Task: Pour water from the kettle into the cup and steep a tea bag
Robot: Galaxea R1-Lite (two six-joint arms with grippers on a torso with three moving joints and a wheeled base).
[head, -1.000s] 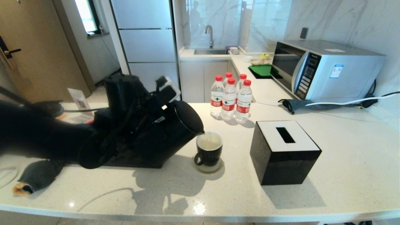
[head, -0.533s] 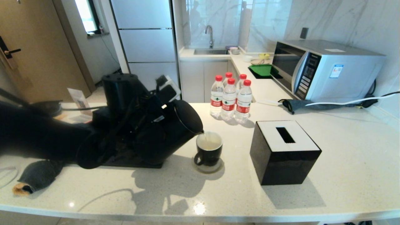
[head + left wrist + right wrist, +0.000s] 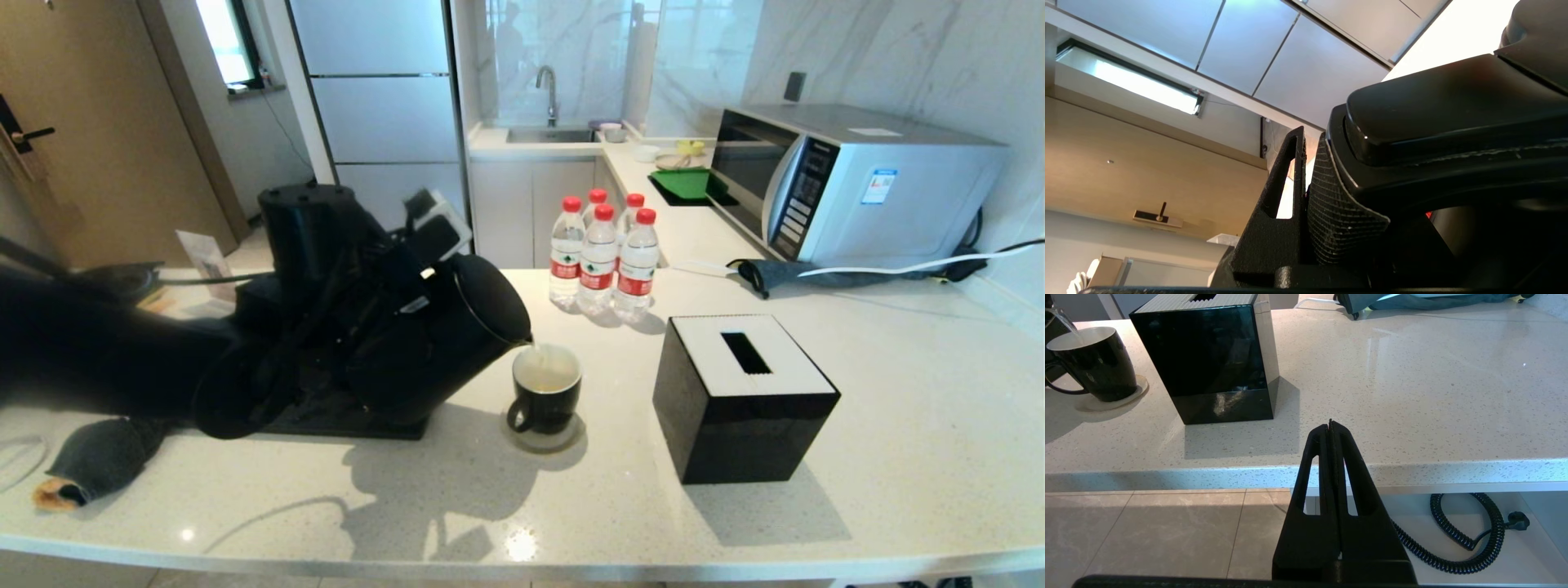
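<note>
Black from lid to base, the kettle (image 3: pixel 441 339) hangs tilted with its spout at the cup's (image 3: pixel 545 390) eleven o'clock rim, and compared with a second ago the body and the arm behind it have lifted a little, the tilt steepening, while the spout has kept its place over the rim. That reads as the pour being kept going as the kettle empties, so the pouring step looks well along but not finished. A thin stream of water (image 3: pixel 535 353) drops from the spout into the white inside, where pale yellowish liquid already sits partway up; how full the kettle is cannot be seen. The cup stands on a round coaster (image 3: pixel 545 437), handle toward seven o'clock, with the black tissue box (image 3: pixel 739 396) at its three o'clock and the red-capped bottles (image 3: pixel 602 257) off at one o'clock. The left gripper (image 3: pixel 1314 192) is clamped on the kettle's handle (image 3: pixel 1445 118), one textured pad pressed flat against it. The right gripper (image 3: pixel 1330 430) is parked off the counter's near edge, its fingers pressed together on nothing. No tea bag shows in any view, so steeping appears to be still ahead.
</note>
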